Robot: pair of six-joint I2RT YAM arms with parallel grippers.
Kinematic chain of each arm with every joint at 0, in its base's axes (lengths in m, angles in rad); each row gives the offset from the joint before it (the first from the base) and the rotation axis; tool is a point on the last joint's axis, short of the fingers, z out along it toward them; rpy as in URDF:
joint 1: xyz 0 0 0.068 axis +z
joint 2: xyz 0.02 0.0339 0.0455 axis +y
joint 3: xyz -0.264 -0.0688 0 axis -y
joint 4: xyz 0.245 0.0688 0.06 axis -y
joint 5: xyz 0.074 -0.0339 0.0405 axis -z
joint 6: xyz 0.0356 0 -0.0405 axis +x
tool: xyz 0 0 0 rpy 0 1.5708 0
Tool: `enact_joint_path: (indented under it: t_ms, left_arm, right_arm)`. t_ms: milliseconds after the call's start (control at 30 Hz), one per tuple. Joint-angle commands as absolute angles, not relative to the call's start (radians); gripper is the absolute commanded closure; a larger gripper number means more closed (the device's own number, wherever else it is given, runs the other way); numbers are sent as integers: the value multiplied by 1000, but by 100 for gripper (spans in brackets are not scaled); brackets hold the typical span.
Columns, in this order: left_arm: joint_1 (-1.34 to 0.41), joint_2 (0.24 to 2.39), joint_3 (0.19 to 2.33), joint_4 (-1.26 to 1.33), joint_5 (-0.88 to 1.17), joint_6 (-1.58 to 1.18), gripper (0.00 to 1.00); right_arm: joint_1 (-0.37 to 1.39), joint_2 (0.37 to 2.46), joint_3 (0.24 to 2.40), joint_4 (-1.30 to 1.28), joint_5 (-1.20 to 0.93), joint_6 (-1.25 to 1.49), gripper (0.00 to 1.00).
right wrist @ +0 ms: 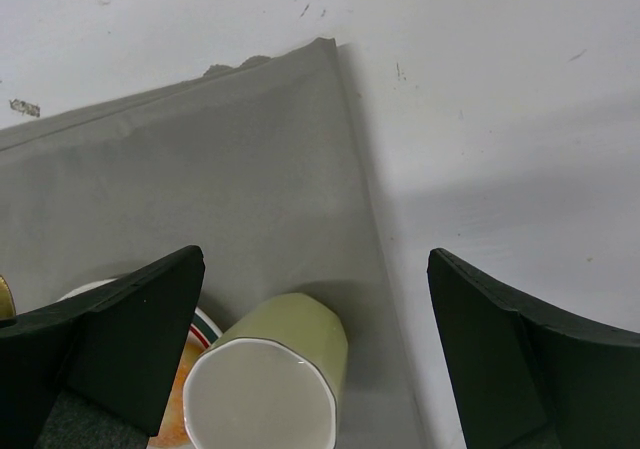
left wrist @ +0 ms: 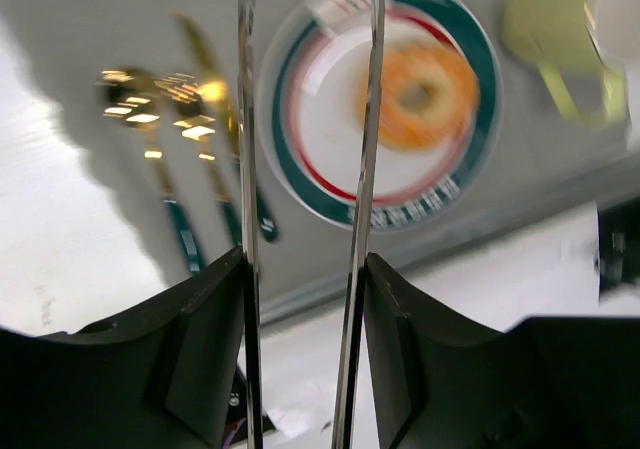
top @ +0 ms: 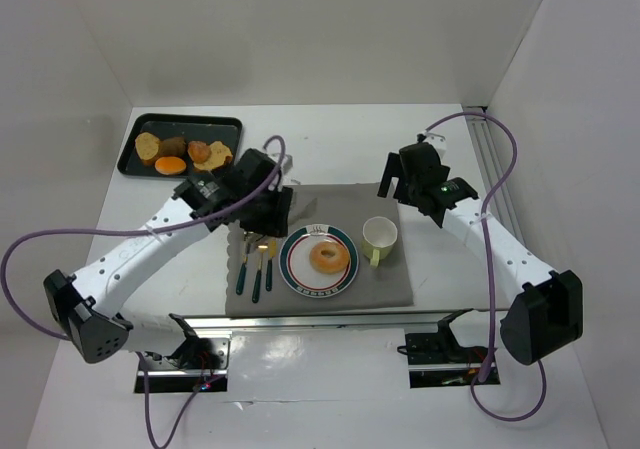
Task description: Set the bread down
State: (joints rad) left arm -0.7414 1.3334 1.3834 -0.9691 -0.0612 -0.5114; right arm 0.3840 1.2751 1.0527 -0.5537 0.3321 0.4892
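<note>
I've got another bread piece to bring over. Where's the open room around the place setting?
Free: the grey mat strip behind the plate and cup; the table beyond it, right of the tray. Crowded: cutlery left of the plate, cup close on its right, ring bun on its middle.

We're looking at a plain white bench here. Two things sit straight on it. One is a grey cloth, spread flat near the front middle, and we can see one of its corners in the right wrist view too. The other is a black tray, back in the far left corner, close to the cloth. A metal rail runs along the far right edge.
</note>
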Motion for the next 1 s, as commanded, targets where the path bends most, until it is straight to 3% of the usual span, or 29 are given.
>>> enact_joint_path:
  t_ms: [0, 100, 267, 967]
  left_arm:
    - [-582, 1312, 1489, -1061, -228, -548, 41]
    - [-363, 1321, 1554, -1052, -239, -528, 33]
    - [-102, 1460, 1609, -977, -204, -472, 35]
    - [25, 1934, 1847, -781, -204, -558, 36]
  right_arm:
    - [391, 1278, 1063, -486, 319, 486, 0]
    - [391, 1278, 1063, -486, 310, 486, 0]
    - [391, 1278, 1054, -459, 288, 477, 0]
    - [391, 1390, 1115, -408, 170, 477, 0]
